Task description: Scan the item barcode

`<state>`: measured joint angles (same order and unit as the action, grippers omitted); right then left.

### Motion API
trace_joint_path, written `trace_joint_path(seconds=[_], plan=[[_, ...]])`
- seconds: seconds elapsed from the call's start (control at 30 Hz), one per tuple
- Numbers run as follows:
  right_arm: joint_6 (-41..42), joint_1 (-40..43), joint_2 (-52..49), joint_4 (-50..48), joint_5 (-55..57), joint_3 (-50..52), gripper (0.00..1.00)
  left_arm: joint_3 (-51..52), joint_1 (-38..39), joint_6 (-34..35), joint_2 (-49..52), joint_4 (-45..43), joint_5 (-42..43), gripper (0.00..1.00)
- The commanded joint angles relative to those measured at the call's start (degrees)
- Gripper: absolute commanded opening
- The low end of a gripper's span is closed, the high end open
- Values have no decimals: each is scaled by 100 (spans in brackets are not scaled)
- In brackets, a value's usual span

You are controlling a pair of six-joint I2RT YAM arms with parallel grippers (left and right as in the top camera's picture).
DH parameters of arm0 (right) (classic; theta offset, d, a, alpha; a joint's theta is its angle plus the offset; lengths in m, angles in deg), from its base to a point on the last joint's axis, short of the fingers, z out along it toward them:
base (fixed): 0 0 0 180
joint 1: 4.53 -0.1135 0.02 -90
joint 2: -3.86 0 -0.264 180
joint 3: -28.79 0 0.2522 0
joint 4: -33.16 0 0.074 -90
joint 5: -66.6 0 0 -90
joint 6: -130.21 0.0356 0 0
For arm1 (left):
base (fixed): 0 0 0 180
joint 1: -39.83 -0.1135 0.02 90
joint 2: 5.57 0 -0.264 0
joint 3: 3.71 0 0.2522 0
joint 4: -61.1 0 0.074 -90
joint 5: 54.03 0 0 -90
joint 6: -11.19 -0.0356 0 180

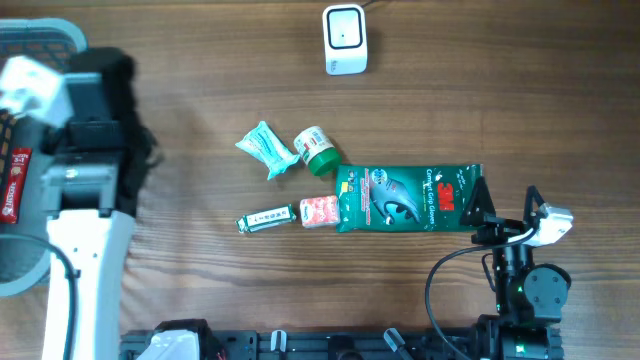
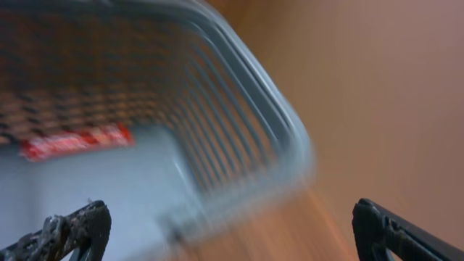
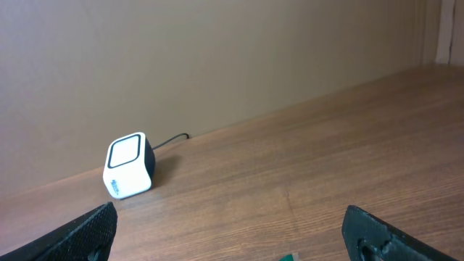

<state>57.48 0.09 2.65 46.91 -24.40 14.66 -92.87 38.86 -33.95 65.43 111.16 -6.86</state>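
Both wide and empty — left claw (image 2: 228, 228) seemingly over the blurred basket (image 2: 279, 127), right claw (image 3: 228, 235) low, toward the scanner (image 3: 129, 165).

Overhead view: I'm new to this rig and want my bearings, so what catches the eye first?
The green glove pack lying flat at centre-right stands out most, with small items clustered beside it. A white scanner sits alone at the far edge, and a grey basket pokes in at the top-left corner.
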Motion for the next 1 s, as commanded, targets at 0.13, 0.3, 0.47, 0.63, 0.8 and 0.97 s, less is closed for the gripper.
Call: trace_joint_path(seconds=[0.13,0.3,0.47,0.63,0.8,0.97], plan=[[-61,-17,28,-31,39,7,100,-48,-2986,1674,195,-22,1351,100],[-66,-17,28,-31,42,7,100,-46,-4319,2308,977,824,2688,100],[-63,-17,28,-31,42,7,100,-46,-4496,328,2037,763,2953,100],[-63,-17,28,-31,42,7,100,-46,-4496,-1019,2778,319,2538,100],[-63,-17,28,-31,42,7,100,-46,-4494,-1180,3189,-160,2326,100],[-66,-17,28,-31,42,7,100,-46,-4494,-1657,3383,-780,2330,100]])
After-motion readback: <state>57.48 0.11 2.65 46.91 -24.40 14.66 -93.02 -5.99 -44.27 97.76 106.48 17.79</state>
